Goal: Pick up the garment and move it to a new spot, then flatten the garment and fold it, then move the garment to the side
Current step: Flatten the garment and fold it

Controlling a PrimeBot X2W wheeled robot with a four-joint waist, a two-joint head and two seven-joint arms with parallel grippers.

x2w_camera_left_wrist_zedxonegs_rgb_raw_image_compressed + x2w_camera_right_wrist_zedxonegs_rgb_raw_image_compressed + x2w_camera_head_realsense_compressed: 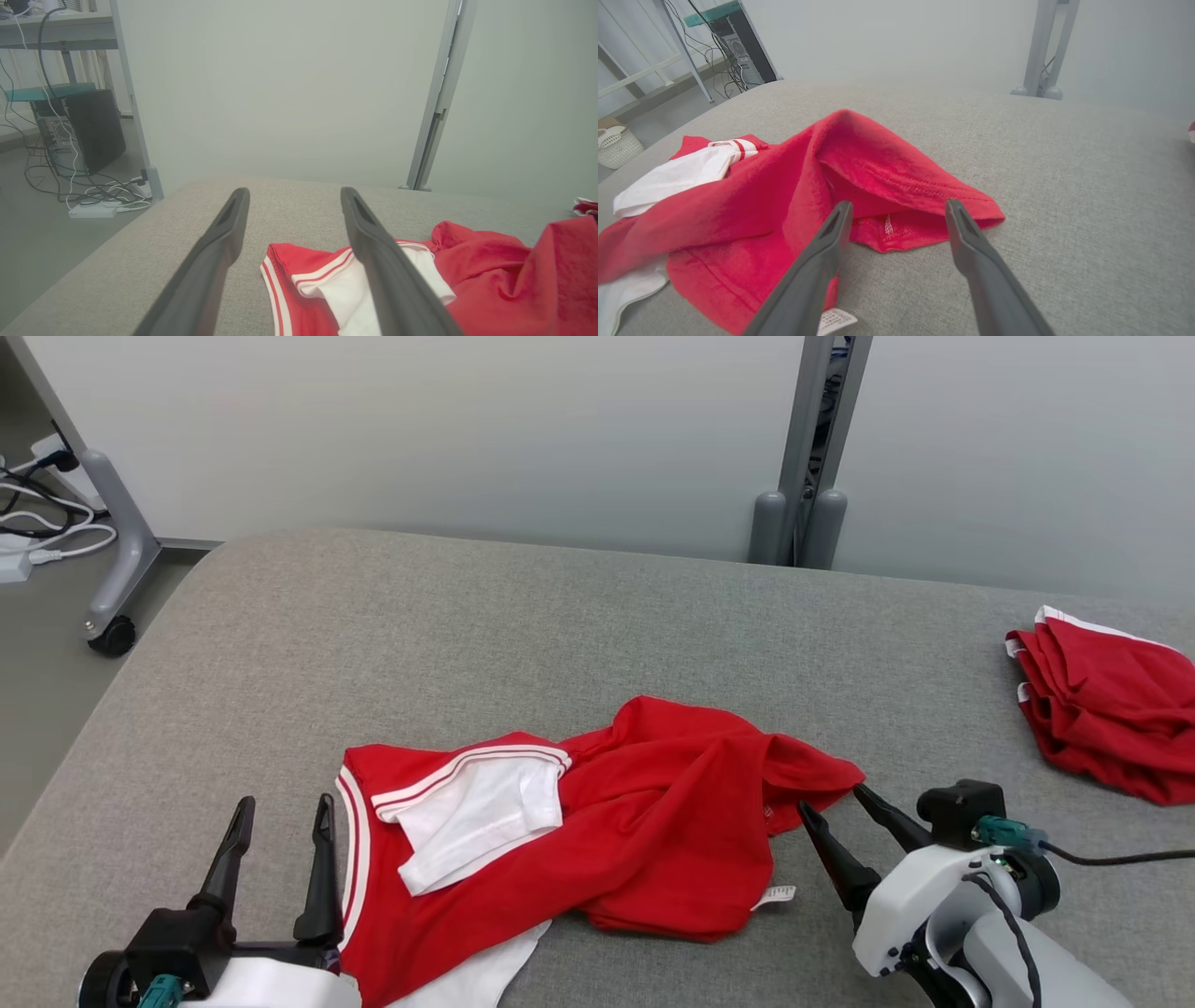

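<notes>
Garment (653,803), red w/ white sleeve & striped trim, lies crumpled on the grey table (560,616), lower centre of the head view. Starting lower left, you've got the left gripper (285,800) w/ fingers spread, nothing btwn them, its inner finger just beside the striped edge. Moving right, a white label (775,896) pokes out at the cloth's lower right. Next, your right gripper (831,797), lower right, is also spread & empty, tips right at the red hem. Far right edge: a red pile (1111,719), well apart.
</notes>
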